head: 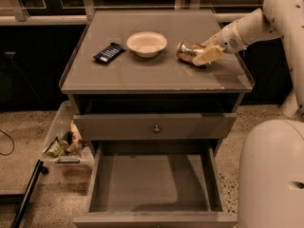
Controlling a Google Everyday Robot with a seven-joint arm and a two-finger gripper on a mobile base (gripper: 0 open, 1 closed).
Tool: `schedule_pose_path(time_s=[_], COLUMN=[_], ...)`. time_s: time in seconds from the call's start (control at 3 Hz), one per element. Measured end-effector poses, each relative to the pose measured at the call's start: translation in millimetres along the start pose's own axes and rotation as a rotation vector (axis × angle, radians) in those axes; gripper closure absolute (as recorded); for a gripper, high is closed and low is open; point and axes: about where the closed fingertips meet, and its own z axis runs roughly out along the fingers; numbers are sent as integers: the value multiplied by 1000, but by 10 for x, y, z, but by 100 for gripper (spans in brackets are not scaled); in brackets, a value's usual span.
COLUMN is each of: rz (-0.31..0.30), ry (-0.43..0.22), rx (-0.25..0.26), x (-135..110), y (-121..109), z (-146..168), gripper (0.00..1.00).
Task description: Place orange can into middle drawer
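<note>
One tool (198, 56) at orange can (186, 50) (atop cabinet (142, 75)).

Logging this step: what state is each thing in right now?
orange can: lying on its side on the cabinet top.
middle drawer: pulled out, floor bare.
knob drawer: shut.
white bowl: upright.
dark packet: lying flat.
gripper: against the can's right side.

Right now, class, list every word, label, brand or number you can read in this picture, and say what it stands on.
No text here can be read.
On the orange can: pale patches, no legible lettering; the gripper is right by it on the cabinet top.
On the dark packet: pale marks, illegible.
</note>
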Motion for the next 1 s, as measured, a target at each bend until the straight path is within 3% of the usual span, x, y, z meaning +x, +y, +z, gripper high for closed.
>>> schedule_pose_path(time_s=[0.67,1.0], rz=[0,-9], ry=[0,-3], rx=[0,-5], x=[0,-33], y=[0,31], z=[0,23], gripper=[98,100])
